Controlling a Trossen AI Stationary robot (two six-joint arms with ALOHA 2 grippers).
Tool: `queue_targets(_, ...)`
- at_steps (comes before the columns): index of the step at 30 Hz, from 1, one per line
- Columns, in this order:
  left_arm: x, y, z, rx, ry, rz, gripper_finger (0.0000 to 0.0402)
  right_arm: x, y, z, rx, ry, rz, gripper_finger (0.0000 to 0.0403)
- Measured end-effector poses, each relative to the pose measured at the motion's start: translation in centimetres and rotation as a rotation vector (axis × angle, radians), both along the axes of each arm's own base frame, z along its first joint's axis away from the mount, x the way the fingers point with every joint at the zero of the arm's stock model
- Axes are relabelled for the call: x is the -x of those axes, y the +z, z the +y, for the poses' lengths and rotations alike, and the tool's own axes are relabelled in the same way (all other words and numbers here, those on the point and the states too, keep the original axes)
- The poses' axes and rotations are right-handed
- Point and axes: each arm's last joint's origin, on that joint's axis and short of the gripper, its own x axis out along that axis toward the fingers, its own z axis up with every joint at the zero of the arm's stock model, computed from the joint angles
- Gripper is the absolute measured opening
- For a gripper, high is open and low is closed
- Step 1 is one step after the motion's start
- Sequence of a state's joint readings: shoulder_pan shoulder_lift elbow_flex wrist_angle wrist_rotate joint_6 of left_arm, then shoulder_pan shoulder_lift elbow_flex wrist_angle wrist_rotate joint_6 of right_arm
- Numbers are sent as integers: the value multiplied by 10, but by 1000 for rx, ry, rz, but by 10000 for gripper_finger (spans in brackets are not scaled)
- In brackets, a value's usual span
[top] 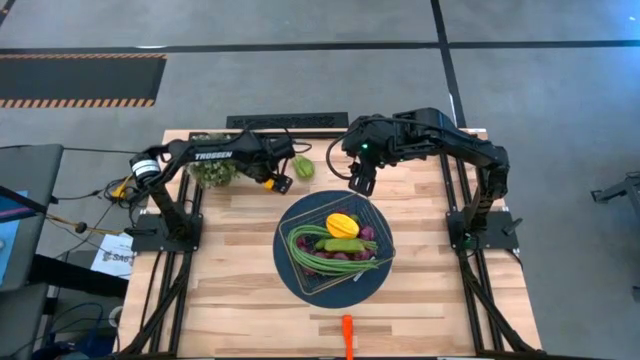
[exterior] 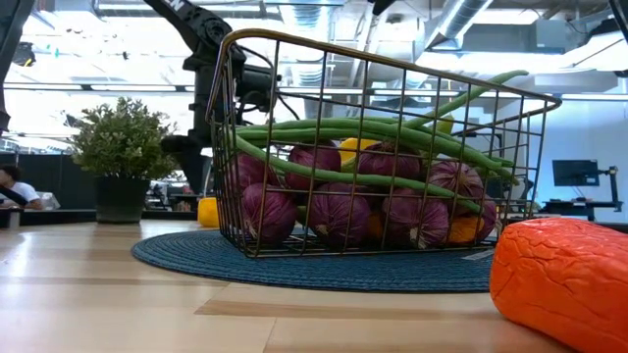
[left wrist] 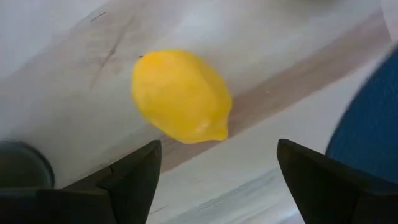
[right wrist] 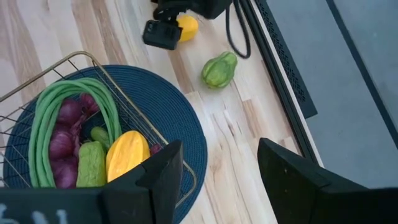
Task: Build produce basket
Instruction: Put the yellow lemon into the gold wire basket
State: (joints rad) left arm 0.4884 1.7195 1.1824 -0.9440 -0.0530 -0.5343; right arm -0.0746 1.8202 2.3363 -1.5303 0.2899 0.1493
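Observation:
The wire basket (top: 292, 236) stands on a round blue mat (top: 300, 286) at mid-table. It holds long green beans (top: 318, 256), a yellow fruit (top: 343, 224), a green piece (top: 343, 244) and purple produce (exterior: 339, 211). A yellow lemon-shaped fruit (left wrist: 180, 96) lies on the wood just beyond the mat's far left edge. My left gripper (left wrist: 217, 168) hangs open above it, pointing down, with its fingers apart from the fruit. A green fruit (right wrist: 219, 70) lies farther back. My right gripper (right wrist: 217, 180) is open, raised over the mat's far edge.
A bushy potted plant (top: 213, 172) stands at the far left, close behind my left arm. An orange carrot (top: 347, 335) lies at the near edge, large in the low view (exterior: 564, 279). Bare wood lies on either side of the mat.

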Motion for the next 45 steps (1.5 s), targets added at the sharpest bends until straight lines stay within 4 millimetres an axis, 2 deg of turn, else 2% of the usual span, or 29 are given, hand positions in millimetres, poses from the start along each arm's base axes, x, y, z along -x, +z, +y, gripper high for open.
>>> queue_targets(5, -4, 2, -10, -3, -249, 33, 307, 0, 0, 0, 0, 0, 0, 225)
queue_targets(10, -15, 20, -19, -35, -396, 44, 307, 0, 0, 0, 0, 0, -4, 225)
queue_targets(13, -24, 35, -25, -81, -643, 52, 307, -1, 1, 0, -3, -3, -12, 225)
queue_targets(17, -32, 45, -34, -124, -930, 55, 306, -1, 1, 1, -14, -19, -22, 225)
queue_targets(21, -34, 47, -40, -140, -1141, 85, 306, -1, 1, 1, -19, -27, -26, 225)
queue_targets(25, -28, 47, -40, -142, -1352, 207, 306, -2, 1, 0, -29, -46, -49, 225)
queue_targets(30, -23, 47, -31, -154, -1422, 296, 306, -3, 2, 0, -44, -71, -71, 225)
queue_targets(38, -16, 46, -10, -139, -1369, 254, 306, -7, 5, 0, -56, -91, -131, 225)
queue_targets(45, -5, 31, -1, -74, -1366, 239, 306, -9, 6, 0, -73, -118, -164, 225)
